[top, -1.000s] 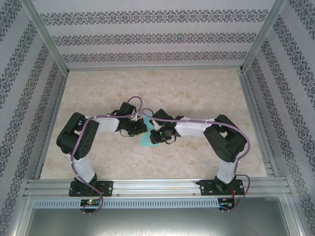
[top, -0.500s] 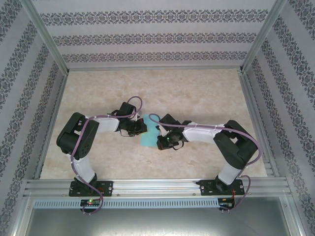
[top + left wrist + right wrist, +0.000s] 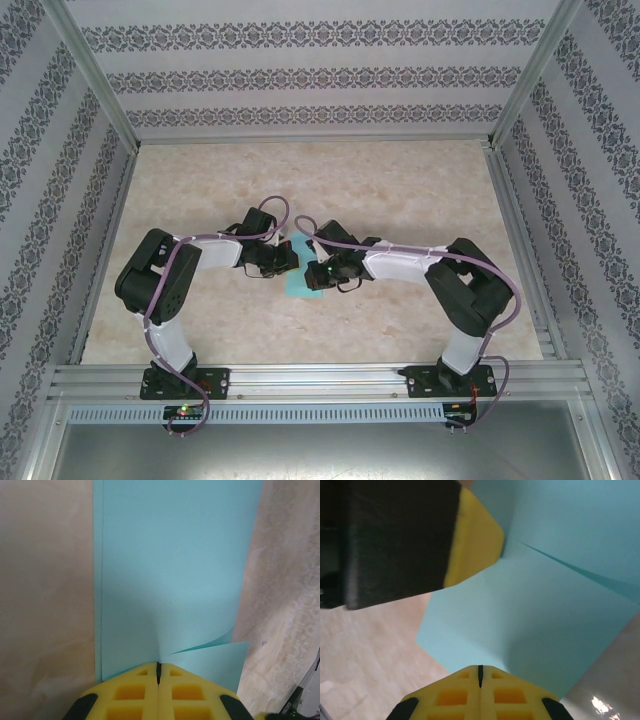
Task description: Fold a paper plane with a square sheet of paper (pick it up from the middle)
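Left tool [image 3: 158,669]: fingertips pressed together, tip touching the near edge of the square sheet of paper [image 3: 170,570]. The sheet runs toward 12 o'clock, with a flap lifting toward 2 o'clock. Right tool [image 3: 480,672]: fingertips likewise together, at the sheet's edge. Bench [image 3: 45,580]: marbled beige, beneath the sheet.

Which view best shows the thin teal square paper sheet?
Left wrist: the thin teal sheet of paper shows both side edges and a lifted corner flap. Right wrist gives a creased part; top external, a small patch between the arms.
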### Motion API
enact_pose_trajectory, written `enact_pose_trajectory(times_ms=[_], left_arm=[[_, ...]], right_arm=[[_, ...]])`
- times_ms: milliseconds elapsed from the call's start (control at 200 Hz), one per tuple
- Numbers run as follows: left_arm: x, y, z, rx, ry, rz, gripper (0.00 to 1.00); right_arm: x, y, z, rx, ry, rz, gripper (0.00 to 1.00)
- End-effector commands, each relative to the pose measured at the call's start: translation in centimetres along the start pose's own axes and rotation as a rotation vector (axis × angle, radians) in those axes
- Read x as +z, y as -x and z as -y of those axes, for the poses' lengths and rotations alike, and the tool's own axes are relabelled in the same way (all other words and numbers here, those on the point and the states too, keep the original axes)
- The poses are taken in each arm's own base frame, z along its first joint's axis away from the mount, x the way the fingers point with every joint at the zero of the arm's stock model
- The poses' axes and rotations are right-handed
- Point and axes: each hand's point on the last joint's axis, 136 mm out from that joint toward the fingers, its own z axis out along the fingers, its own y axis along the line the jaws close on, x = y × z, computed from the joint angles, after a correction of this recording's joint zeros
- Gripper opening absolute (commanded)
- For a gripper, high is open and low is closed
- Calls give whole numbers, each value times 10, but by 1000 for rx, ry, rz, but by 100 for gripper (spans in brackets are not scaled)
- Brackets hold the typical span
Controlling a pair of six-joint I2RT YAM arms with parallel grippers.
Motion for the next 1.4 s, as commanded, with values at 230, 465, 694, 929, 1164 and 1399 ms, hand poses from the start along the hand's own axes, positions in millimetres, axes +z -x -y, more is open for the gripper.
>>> enact_pose_trajectory(times_ms=[230, 465, 694, 929, 1164, 1399], left_arm=[[8, -25, -52, -35, 223, -73, 0], [3, -11, -25, 8, 131, -32, 0], [-11, -10, 28, 67, -33, 14, 23], [-13, -25, 43, 82, -92, 4, 17], [4, -33, 42, 69, -92, -39, 1], [18, -42, 26, 48, -44, -82, 0]], right_arm=[[7, -29, 30, 47, -73, -73, 0], [11, -38, 33, 88, -34, -77, 0], [18, -39, 32, 131, -4, -80, 0], [20, -43, 32, 132, -2, -95, 0], [20, -42, 32, 134, -3, -96, 0], [21, -44, 34, 137, -6, -102, 0]])
